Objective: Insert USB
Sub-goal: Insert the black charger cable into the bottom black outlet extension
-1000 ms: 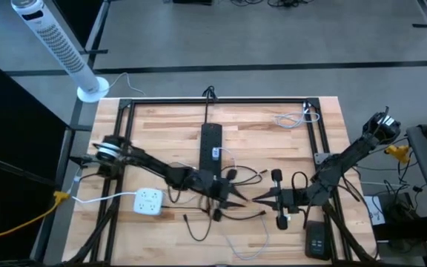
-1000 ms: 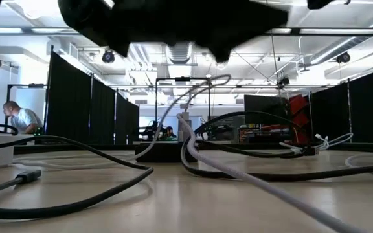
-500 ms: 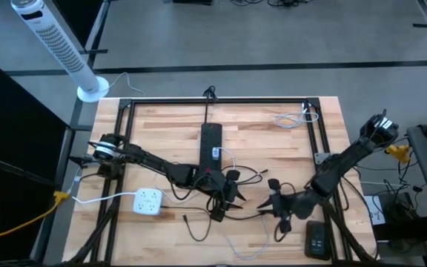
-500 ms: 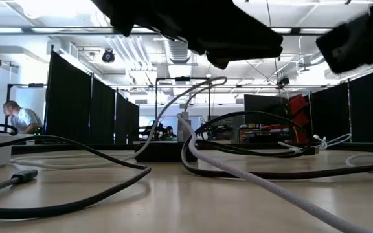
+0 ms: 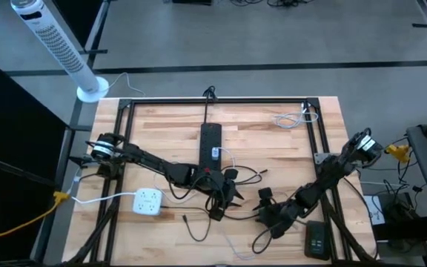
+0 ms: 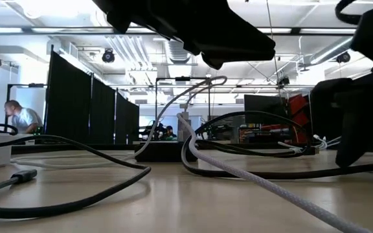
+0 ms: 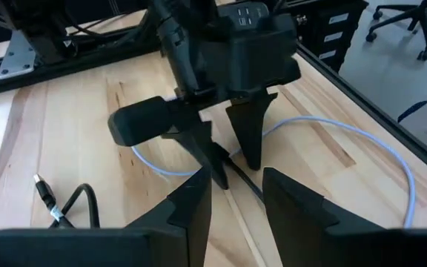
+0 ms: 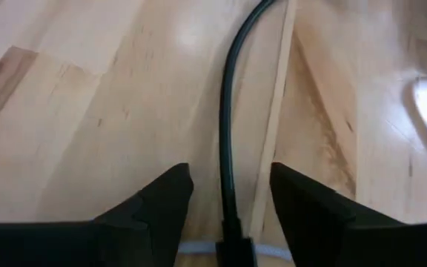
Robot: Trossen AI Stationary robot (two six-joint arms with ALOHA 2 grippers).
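Your table is pale butcher-block wood, planks running lengthwise, framed by dark metal rails. A long black power strip lies flat near the middle, and a white square charger block sits toward the left front corner.

Your left gripper hangs well above the tangle of thin black cables, just in front of the strip's near end. Its wrist view shows the two dark wedge-shaped fingers parted, with a thin black cable running between them; whether they actually pinch it, you can't tell from here.

Your right gripper sits just to the right of the left one, jaws released, a smooth round black cable passing through the gap untouched by the pads.

A small black USB plug lies loose on the wood, its cord curling away.
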